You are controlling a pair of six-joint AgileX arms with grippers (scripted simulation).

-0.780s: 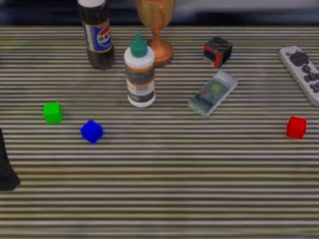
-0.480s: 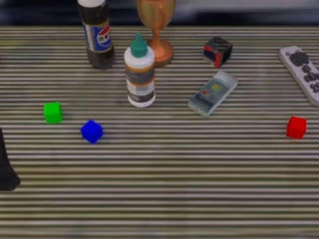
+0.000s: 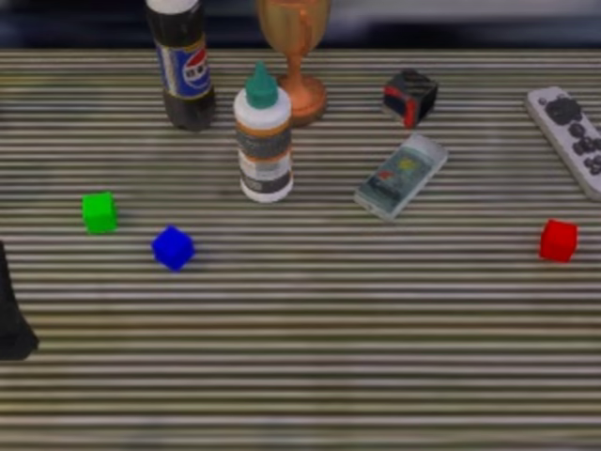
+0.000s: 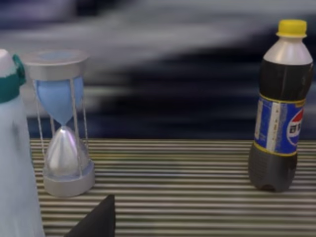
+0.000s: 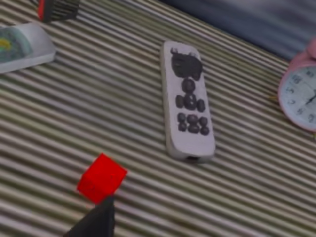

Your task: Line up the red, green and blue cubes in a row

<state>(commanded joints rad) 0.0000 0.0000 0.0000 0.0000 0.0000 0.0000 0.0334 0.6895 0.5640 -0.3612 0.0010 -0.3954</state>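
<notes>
Top view: the green cube sits at the left of the frame on the striped table, with the blue cube near it, lower and to its right. The red cube lies well apart from both, close to the right edge. Along the upper part stand a cola bottle, a white bottle with a green cap and an orange goblet. A black cube with red patches and a flat grey case lie right of centre, and a grey remote is at the upper right. A dark part of the left arm shows at the left edge; whether its gripper is open or closed cannot be told.

Left wrist view: an hourglass stands at the left and the cola bottle at the right.

Right wrist view: the red cube lies at the lower left, just above a dark tip of the right gripper, whose grasp cannot be told. The remote lies at the centre and a pink clock at the right edge.
</notes>
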